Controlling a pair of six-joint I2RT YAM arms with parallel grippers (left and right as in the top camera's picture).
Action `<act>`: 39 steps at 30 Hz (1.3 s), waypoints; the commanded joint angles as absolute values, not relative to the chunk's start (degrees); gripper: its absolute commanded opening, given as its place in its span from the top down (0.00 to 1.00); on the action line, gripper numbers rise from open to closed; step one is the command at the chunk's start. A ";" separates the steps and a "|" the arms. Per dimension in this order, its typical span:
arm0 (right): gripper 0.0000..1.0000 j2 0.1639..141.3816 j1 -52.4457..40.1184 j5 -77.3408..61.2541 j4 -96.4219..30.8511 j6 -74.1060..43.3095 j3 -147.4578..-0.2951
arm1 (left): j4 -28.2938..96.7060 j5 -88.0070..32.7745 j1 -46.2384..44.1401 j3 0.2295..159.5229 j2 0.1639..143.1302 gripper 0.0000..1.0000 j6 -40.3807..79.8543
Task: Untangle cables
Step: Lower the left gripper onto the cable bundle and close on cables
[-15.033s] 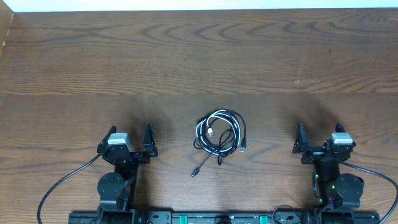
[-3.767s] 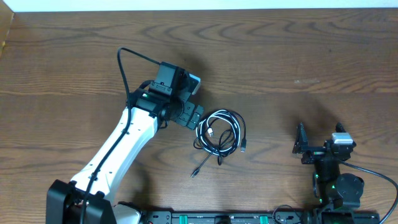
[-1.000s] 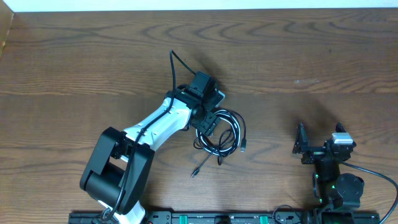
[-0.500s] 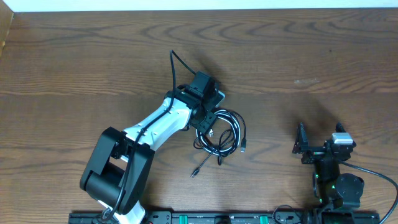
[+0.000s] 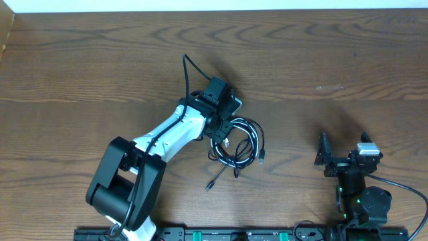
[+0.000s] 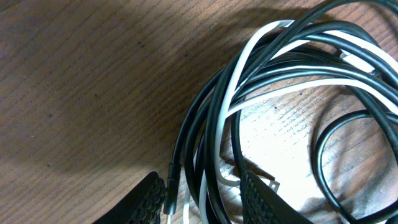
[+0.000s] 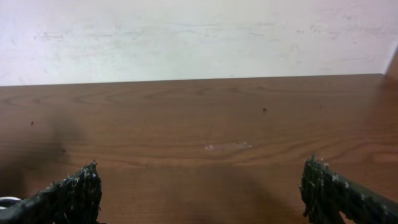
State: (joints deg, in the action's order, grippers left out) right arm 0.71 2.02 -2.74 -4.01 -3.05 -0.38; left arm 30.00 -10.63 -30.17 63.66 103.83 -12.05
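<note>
- A brown wooden worktop (image 5: pixel 80 67) is stretching back to a white wall.
- The cables (image 5: pixel 238 148) are lying in one loose loop near the middle of the worktop, a bit toward the near edge.
- They are looking thin, light and floppy, so pulling one cord will likely be dragging the rest. Taking one cord at the loop's outer side looks best.
- The left tool (image 6: pixel 205 196) is sitting half open with black and white cords between its pads (image 6: pixel 149 198); I cannot tell if it is pinching them.
- The right tool (image 5: pixel 343 150) is resting wide open, holding nothing.
</note>
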 commanded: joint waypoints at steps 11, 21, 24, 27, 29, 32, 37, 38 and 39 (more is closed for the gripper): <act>0.01 0.32 2.26 -2.04 -4.27 -3.81 -0.34 | 30.04 -10.96 -30.30 63.05 104.49 0.48 -12.19; 0.01 0.32 2.26 -2.04 -4.27 -3.81 -0.34 | 30.06 -10.96 -30.30 62.98 104.49 0.48 -12.19; 0.01 0.32 2.26 -2.04 -4.27 -3.81 -0.34 | 30.02 -10.96 -30.30 62.83 104.49 0.48 -12.21; 0.01 0.32 2.26 -2.04 -4.27 -3.81 -0.34 | 30.04 -10.96 -30.30 62.76 104.49 0.48 -12.21; 0.01 0.32 2.26 -2.04 -4.27 -3.81 -0.34 | 30.00 -10.94 -30.30 62.72 104.49 0.48 -12.21; 0.01 0.32 2.26 -2.07 -4.27 -3.81 -0.34 | 29.63 -10.96 -30.30 62.67 104.66 0.48 -12.21; 0.01 0.32 2.26 -2.04 -4.27 -3.81 -0.34 | 29.61 -10.94 -30.30 62.67 105.51 0.48 -12.21; 0.01 0.32 2.26 -2.04 -4.29 -3.81 -0.34 | 29.58 -10.96 -30.30 62.67 105.67 0.48 -12.21; 0.01 0.32 2.26 -2.07 -4.29 -3.81 -0.34 | 29.50 -10.96 -30.30 62.67 106.04 0.48 -12.21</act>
State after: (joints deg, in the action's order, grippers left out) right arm 0.71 2.02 -2.74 -4.01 -3.05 -0.38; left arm 29.56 -10.63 -30.17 63.57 104.20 -12.05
